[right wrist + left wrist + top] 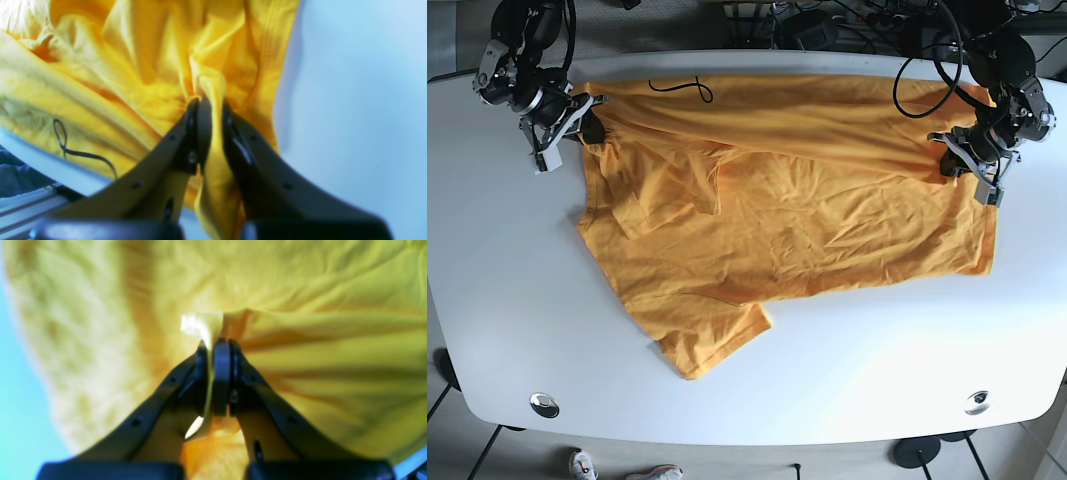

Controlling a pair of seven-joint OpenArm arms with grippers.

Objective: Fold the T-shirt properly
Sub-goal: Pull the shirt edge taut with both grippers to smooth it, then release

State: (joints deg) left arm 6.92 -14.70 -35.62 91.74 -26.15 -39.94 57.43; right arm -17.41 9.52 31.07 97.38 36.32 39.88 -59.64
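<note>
1. The wrinkled orange-yellow cotton T-shirt (pixel 797 210) lies spread across the white rounded table (pixel 507 300), its far long edge already turned over toward the middle, one sleeve (pixel 712 340) sticking out at the near side.
2. The left gripper (pixel 213 343) is clamped on a pinched ridge of the cloth; the left wrist view shows fabric squeezed between the black fingers (pixel 222 373). In the base view it sits at the shirt's right end (pixel 972 165).
3. The right gripper (pixel 210 103) is likewise closed on a bunched fold of the shirt, at the left end near the far corner (pixel 562 118) in the base view.
4. Judged from this, the step in hand is carrying the far edge over the body as a lengthwise fold.
5. To do it well, both arms should likely travel together at matched height and pace, keeping the edge taut between them so no slack sags in the middle.
6. The fold line ought to stay parallel to the long edge.
7. The near sleeve probably needs tucking before the fold is laid flat.
</note>
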